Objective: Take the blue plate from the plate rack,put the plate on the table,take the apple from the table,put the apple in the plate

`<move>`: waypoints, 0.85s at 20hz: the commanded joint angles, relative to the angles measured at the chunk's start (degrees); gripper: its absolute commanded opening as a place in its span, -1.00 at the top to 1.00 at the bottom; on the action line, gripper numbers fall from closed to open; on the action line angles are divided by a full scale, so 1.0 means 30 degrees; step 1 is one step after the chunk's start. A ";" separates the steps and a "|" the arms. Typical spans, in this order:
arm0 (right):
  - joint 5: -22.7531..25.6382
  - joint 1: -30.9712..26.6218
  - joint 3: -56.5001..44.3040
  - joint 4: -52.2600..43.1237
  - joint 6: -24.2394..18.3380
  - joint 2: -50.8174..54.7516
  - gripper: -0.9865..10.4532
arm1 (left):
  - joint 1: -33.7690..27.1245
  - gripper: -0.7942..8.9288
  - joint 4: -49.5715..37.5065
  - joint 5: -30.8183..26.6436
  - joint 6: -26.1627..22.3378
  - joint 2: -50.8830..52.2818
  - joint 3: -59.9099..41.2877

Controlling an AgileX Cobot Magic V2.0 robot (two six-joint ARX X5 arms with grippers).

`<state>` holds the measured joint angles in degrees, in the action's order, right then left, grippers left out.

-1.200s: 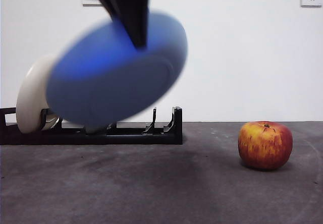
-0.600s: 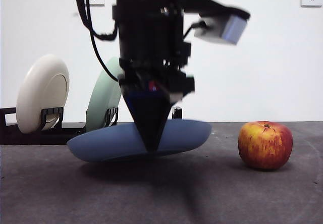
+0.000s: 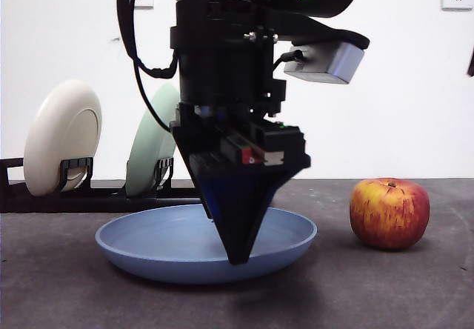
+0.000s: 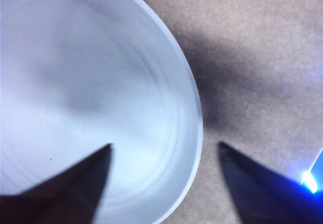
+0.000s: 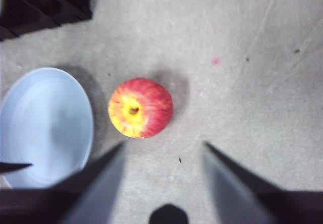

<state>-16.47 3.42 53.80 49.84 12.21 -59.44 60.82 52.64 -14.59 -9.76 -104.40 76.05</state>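
Left hand (image 4: 164, 151) hangs spread wide over the blue plate's (image 3: 148, 244) rim, gripping nothing; the plate lies flat on the table (image 3: 370, 292), in front of the plate rack (image 3: 44, 194). Beside the plate, the apple (image 5: 141, 107) sits beneath the opened right hand (image 5: 161, 153), apparently poised to pick it.

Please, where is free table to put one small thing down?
Free: the table in front of the plate, and past the apple, away from the plate. Crowded: the narrow strip between them, and at the rack.
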 commanded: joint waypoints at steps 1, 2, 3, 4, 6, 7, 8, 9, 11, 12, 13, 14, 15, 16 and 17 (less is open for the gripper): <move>-0.0007 0.0539 0.0102 -0.0131 -0.0189 -0.0794 -0.13 | -0.0007 -0.04 0.0306 0.0029 0.0714 -0.0153 -0.0182; 0.0007 0.0816 0.0102 -0.0284 -0.0204 -0.1151 -0.17 | -0.0007 -0.08 0.0444 0.0138 0.0925 -0.0066 -0.0175; 0.0007 0.1122 0.0124 -0.0481 -0.0189 -0.1647 -0.17 | -0.0007 -0.08 0.0619 0.0481 0.1093 0.0131 -0.0160; 0.0007 0.1413 0.0131 -0.0721 -0.0131 -0.2084 -0.17 | -0.0007 -0.08 0.0765 0.0627 0.1384 0.0401 -0.0153; 0.0073 0.2288 0.0466 -0.1078 -0.0058 -0.3206 -0.17 | 0.0000 -0.08 0.1027 0.1049 0.1996 0.1464 -0.0146; 0.0328 0.2776 0.0925 -0.1122 -0.0058 -0.3905 -0.17 | 0.0000 -0.08 0.1224 0.1253 0.2288 0.2259 -0.0146; 0.0772 0.3126 0.1472 -0.1027 -0.0007 -0.4517 -0.18 | -0.0007 -0.07 0.1370 0.1537 0.2331 0.2929 -0.0146; 0.1443 0.3534 0.2244 -0.0750 -0.0007 -0.5246 -0.22 | -0.0029 -0.07 0.1603 0.1494 0.2659 0.3876 -0.0146; 0.2557 0.4371 0.3745 -0.0197 -0.0109 -0.6703 -0.29 | -0.0189 -0.03 0.2149 0.1472 0.2987 0.5712 -0.0146; 0.2943 0.4707 0.4459 0.0160 -0.0138 -0.7482 -0.29 | -0.0262 0.15 0.2397 0.1479 0.3286 0.6681 -0.0146; 0.3279 0.4969 0.5049 0.0583 -0.0138 -0.8189 -0.29 | -0.0321 0.35 0.2630 0.1486 0.3330 0.7606 -0.0146; 0.3439 0.5238 0.5486 0.0831 -0.0131 -0.8903 -0.29 | -0.0444 0.57 0.2892 0.1326 0.3599 0.8604 -0.0146; 0.3490 0.5472 0.5697 0.0831 -0.0102 -0.9457 -0.29 | -0.0612 0.76 0.3118 0.1341 0.3883 0.9581 -0.0146; 0.3483 0.5697 0.5880 0.0838 -0.0007 -1.0061 -0.29 | -0.0794 0.87 0.3286 0.1341 0.4269 1.0528 -0.0146; 0.3446 0.5843 0.6003 0.0845 0.0109 -1.0593 -0.29 | -0.0991 0.85 0.3373 0.1326 0.4692 1.1424 -0.0146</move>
<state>-6.24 20.82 71.59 52.25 12.23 -90.74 58.00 62.57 -10.44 2.33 -70.41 76.03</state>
